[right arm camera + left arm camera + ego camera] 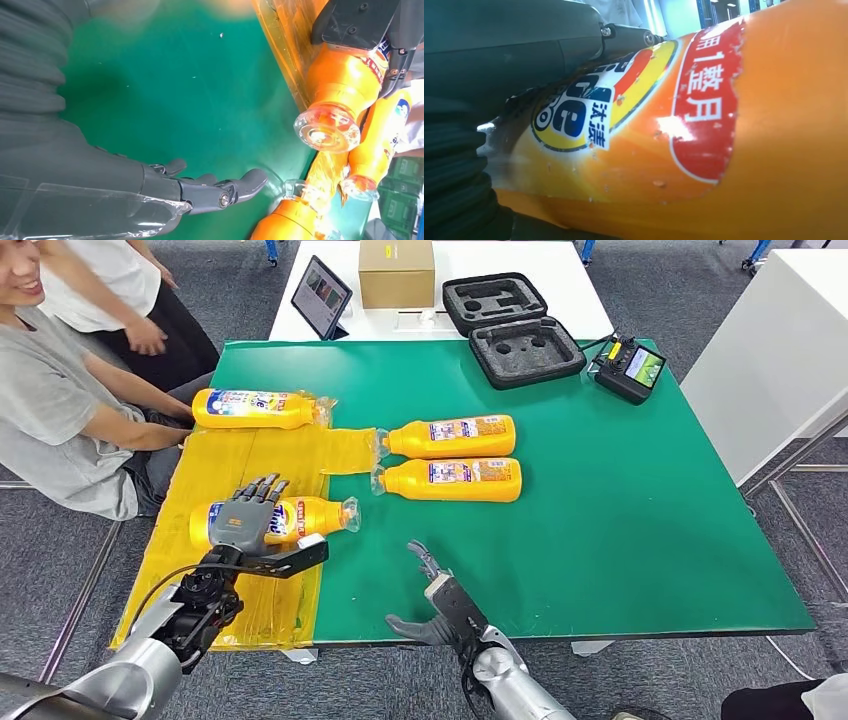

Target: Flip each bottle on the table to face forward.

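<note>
Left hand (243, 517) lies over the nearest bottle (310, 515), fingers draped across its label; a closed grip isn't visible, can't tell. Bottle lies on the yellow sheet (262, 454) at the table's 8 o'clock, cap toward 3. Right hand (432, 592) hovers empty at 6, fingers apart. Three other bottles: one at 10 (255, 408), a pair near centre (452, 436) (455, 479). Judging: flip of the nearest is in hand; next needs a firm wrap, then a roll about its long axis.
</note>
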Motion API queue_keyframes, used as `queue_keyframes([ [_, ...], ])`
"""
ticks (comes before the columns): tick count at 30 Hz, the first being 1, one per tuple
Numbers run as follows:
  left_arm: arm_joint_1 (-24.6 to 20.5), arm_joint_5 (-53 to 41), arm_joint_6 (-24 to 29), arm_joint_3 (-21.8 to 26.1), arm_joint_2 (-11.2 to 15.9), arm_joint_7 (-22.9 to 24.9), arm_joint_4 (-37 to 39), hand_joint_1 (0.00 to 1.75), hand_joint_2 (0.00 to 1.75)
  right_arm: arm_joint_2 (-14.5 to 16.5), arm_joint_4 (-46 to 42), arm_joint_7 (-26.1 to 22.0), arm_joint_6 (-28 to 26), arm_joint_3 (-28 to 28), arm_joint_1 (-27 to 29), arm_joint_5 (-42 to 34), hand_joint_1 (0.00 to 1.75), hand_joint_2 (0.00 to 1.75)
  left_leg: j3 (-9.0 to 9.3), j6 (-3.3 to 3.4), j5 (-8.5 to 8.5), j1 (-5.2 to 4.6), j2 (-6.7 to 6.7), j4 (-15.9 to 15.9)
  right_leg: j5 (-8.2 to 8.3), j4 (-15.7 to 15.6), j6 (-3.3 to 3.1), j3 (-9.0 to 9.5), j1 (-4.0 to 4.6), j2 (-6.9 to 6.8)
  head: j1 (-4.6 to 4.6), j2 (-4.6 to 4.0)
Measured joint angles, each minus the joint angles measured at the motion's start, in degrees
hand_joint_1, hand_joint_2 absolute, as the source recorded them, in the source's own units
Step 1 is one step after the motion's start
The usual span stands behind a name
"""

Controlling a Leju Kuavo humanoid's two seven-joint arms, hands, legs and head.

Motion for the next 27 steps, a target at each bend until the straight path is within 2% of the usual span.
queue_keyframes([
  [6,-0.7,0.4,-0.7,0.0,-0.2,-0.5,0.9,0.24,1.75,-0.1,0.2,0.0,-0.2,-0.4,-0.2,0.1,0.00,1.75,0.00,0.00,0.00,0.00,0.00,0.0,0.00,0.0,0.00,0.00,0.00,0.00,0.00,0.00],
  [16,-1.4,1.5,-2.5,0.3,-0.5,-1.6,1.7,0.03,1.75,-0.3,0.3,0.0,-0.3,-0.7,-0.5,0.6,0.00,1.75,0.02,0.00,0.01,0.00,0.00,0.0,0.00,0.0,0.00,0.03,0.00,0.00,0.00,0.00],
  [27,-1.6,2.2,-2.6,0.3,-0.6,-2.2,2.2,0.00,1.75,-0.5,0.3,0.0,-0.3,-0.8,-0.6,0.7,0.00,1.75,0.04,0.00,0.01,0.00,0.00,0.0,0.00,0.0,0.00,0.05,0.00,0.00,0.00,0.00],
])
